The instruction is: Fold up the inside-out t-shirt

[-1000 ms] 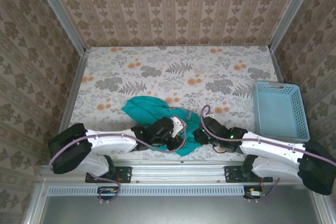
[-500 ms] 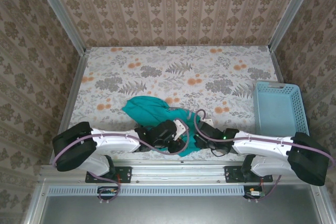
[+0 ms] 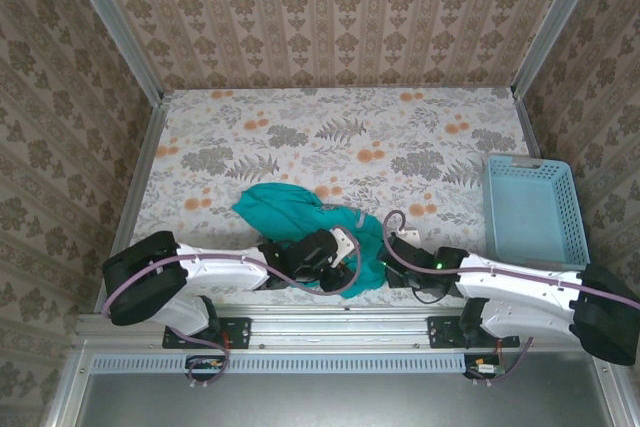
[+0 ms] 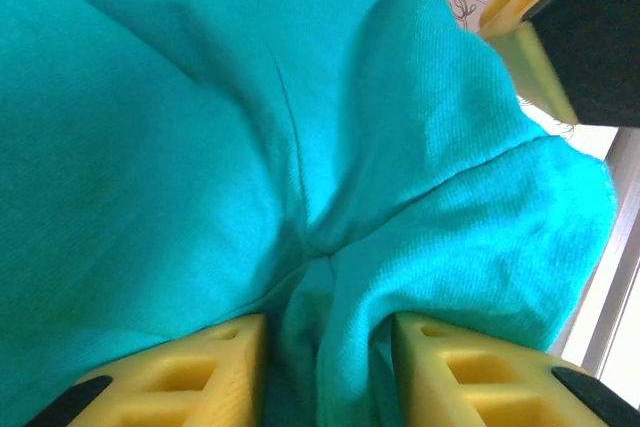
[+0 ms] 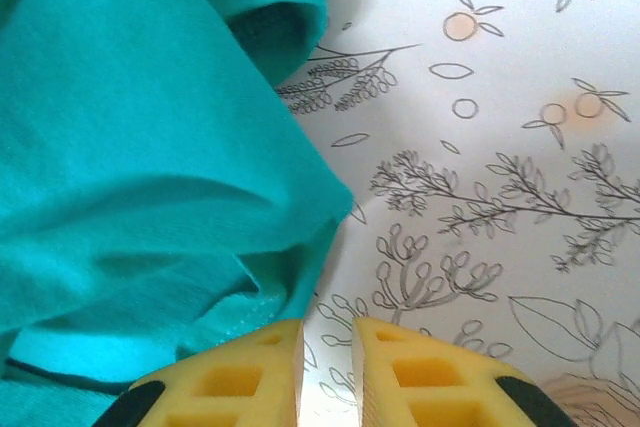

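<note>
The teal-green t-shirt (image 3: pixel 280 209) lies crumpled near the table's front edge, between the two arms. In the left wrist view a bunched fold of the t-shirt (image 4: pixel 200 147) sits between the yellow fingers (image 4: pixel 200 372) of my left gripper (image 4: pixel 328 347), which is partly open. My left gripper (image 3: pixel 335 252) is over the shirt's near right part. My right gripper (image 5: pixel 327 347) rests low on the tablecloth at the edge of the shirt (image 5: pixel 120 147). Its fingers are almost together, and bare cloth shows in the narrow gap. My right gripper (image 3: pixel 392 247) is just right of the shirt.
A light-blue slotted basket (image 3: pixel 530 209) stands at the right edge of the floral tablecloth (image 3: pixel 340 137). Patterned walls close in the back and both sides. The metal rail of the front edge runs just on the near side of both grippers.
The right arm reached left toward the shirt, then drew back slightly to the right. The left gripper has stayed on the shirt's near part, and the shirt has barely shifted.
</note>
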